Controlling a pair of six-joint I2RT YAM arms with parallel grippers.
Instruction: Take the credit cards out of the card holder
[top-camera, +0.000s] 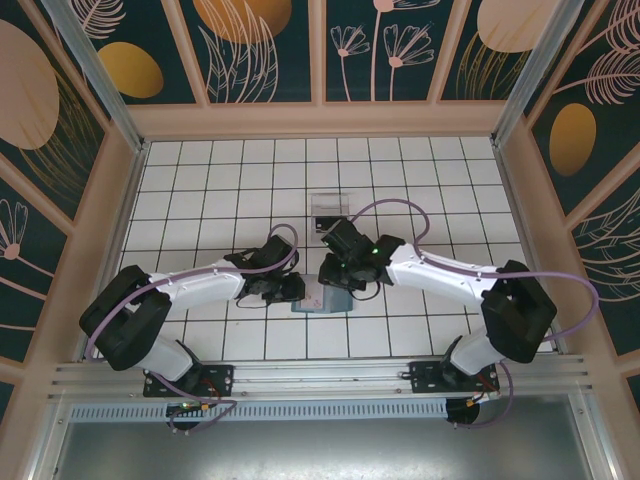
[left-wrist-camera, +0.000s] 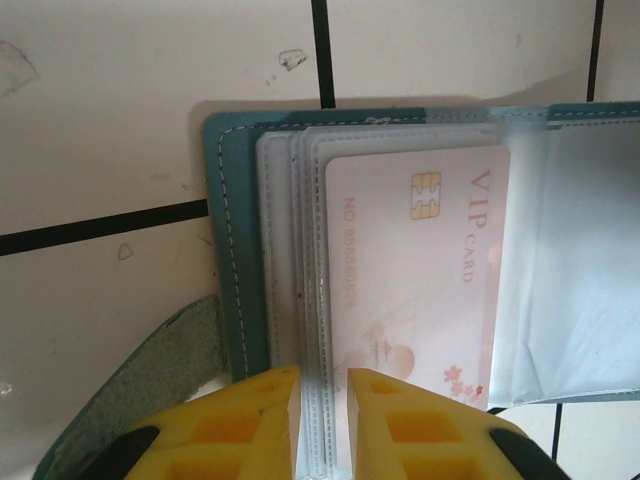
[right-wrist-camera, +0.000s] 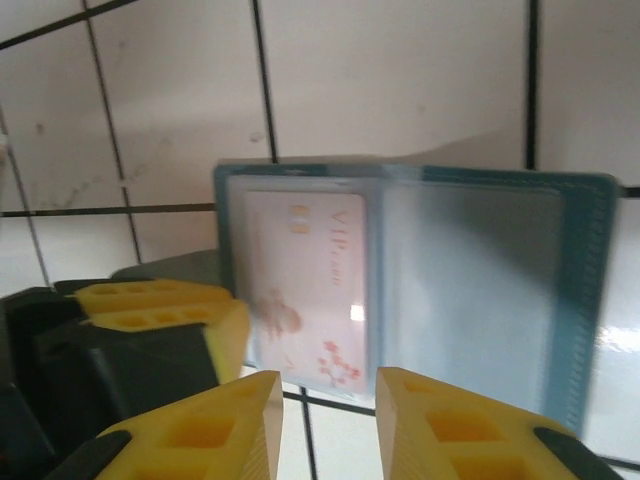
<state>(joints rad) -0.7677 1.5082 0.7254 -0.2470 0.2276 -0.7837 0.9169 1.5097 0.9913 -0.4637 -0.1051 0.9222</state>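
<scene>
Item inspected: card holder (top-camera: 322, 300), lying open and flat on the tiled table (top-camera: 200, 170), between the two grippers.
Left gripper (left-wrist-camera: 322, 378): closed on the near edge of the holder's clear sleeves (left-wrist-camera: 285, 250). The stacked sleeve edges run straight out from between its yellow fingers (left-wrist-camera: 245, 420).
Right gripper (right-wrist-camera: 328, 385): jaws apart with nothing between them. The holder's near edge lies just ahead of the fingertips, and bare tile shows in the gap.
Card located: one pale pink card (left-wrist-camera: 420, 280) with a gold chip and "VIP CARD" lettering. It is seated in the top sleeve, just ahead of the left gripper and to one side of its pinch.
Other cards: cannot tell. The lower sleeves and the opposite panel look cloudy, with nothing readable in them.
Holder materials: teal stitched cover, soft and thin. The sleeves are flimsy glossy film, several leaves deep. A matte strap (left-wrist-camera: 150, 375) lies beside the left gripper.
Card material: thin, stiff, smooth plastic with rounded corners.
Handling judgement: light throughout. The holder is likely to slide or lift with the card unless pinned, and the film will buckle and drag. The card is slippery and offers little beyond its edge.
Recommended hold: pinch the card's end at the sleeve mouth, flat faces between the pads, and draw it along the sleeve. Which end is the mouth I cannot tell.
Risk: catching film together with the card.
</scene>
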